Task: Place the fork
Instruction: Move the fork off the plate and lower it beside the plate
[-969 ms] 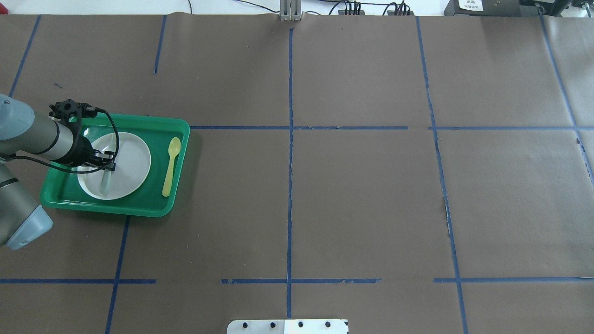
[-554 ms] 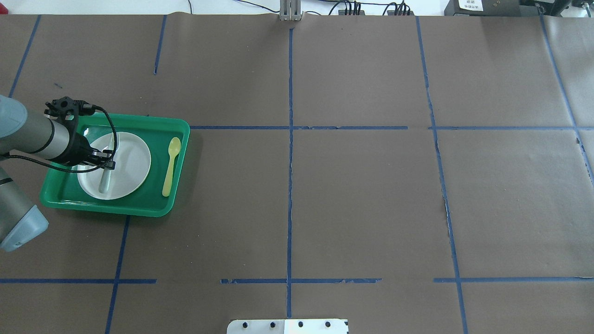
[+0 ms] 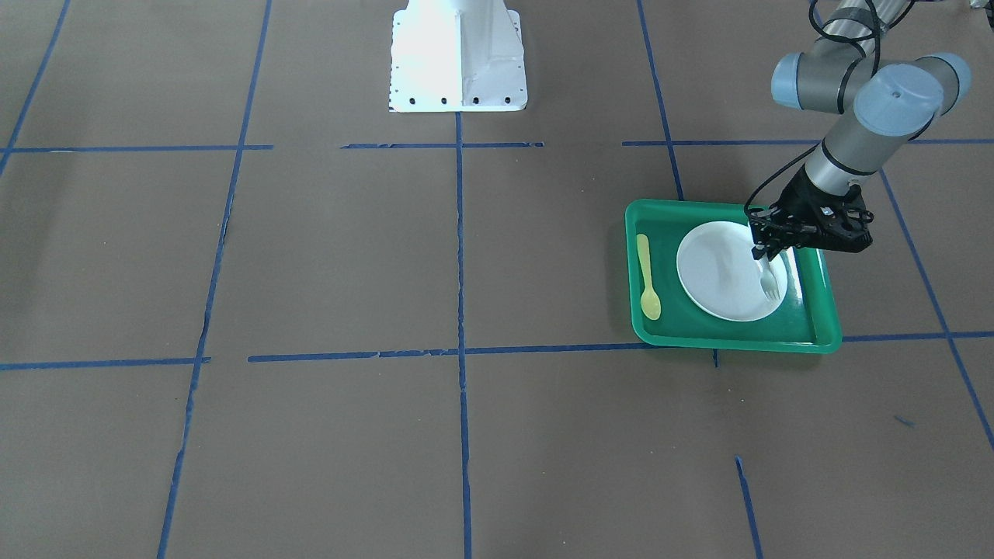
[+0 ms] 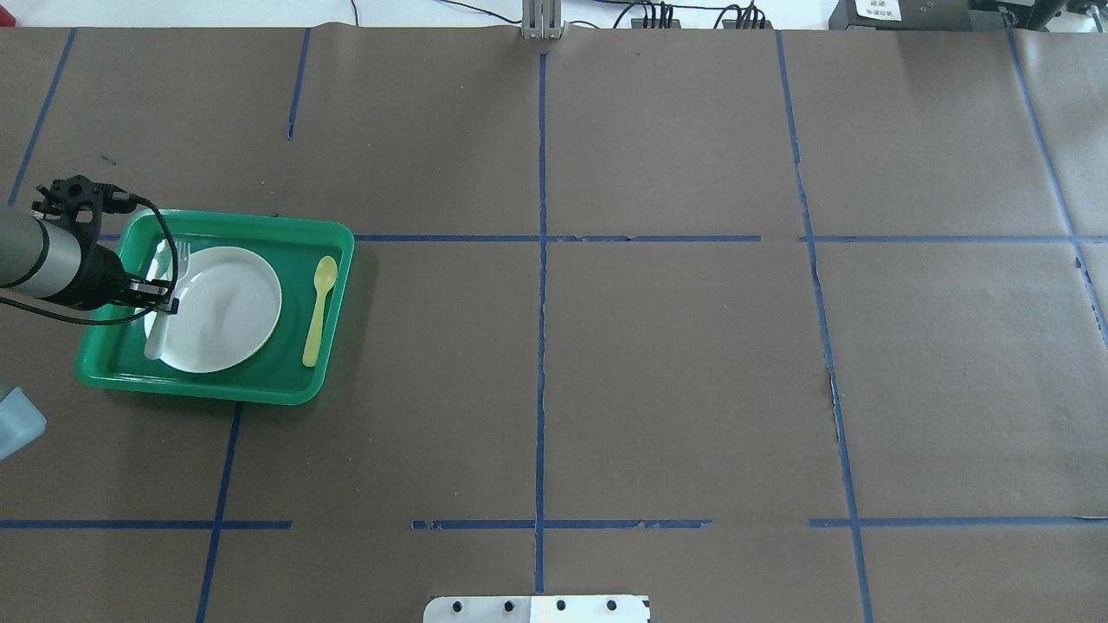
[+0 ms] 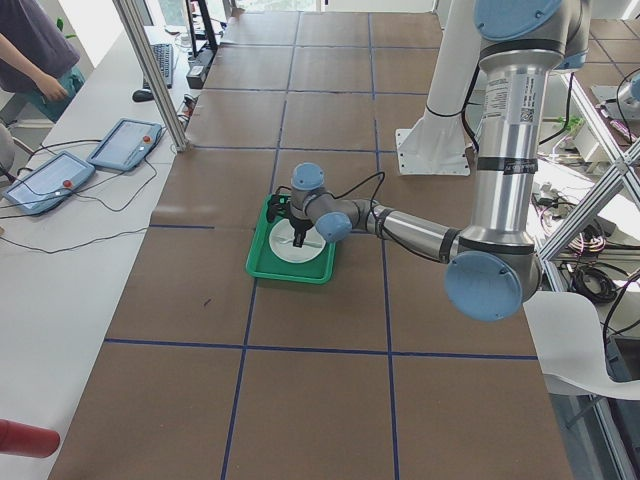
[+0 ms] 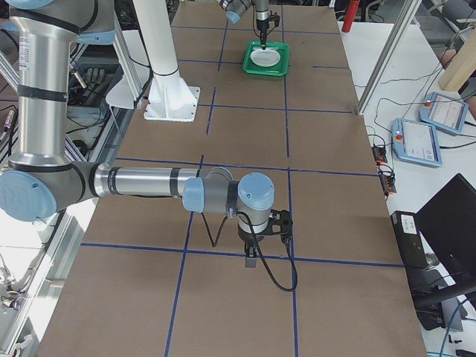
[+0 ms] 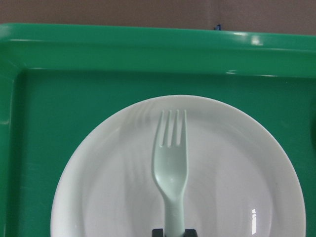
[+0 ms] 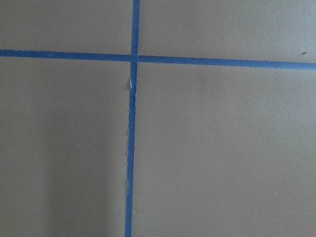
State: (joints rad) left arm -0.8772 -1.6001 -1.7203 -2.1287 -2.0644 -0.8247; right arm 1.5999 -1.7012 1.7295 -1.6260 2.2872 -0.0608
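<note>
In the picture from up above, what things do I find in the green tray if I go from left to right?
First the fork → then the white plate → then the yellow spoon.

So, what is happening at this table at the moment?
The left tool holds the pale plastic fork by its handle, with the tines pointing away from the robot, over the white plate in the green tray. The fork seems slightly above the plate, not yet set down. A yellow spoon lies in the tray beside the plate. The right tool hangs over the table, far from the tray.
</note>
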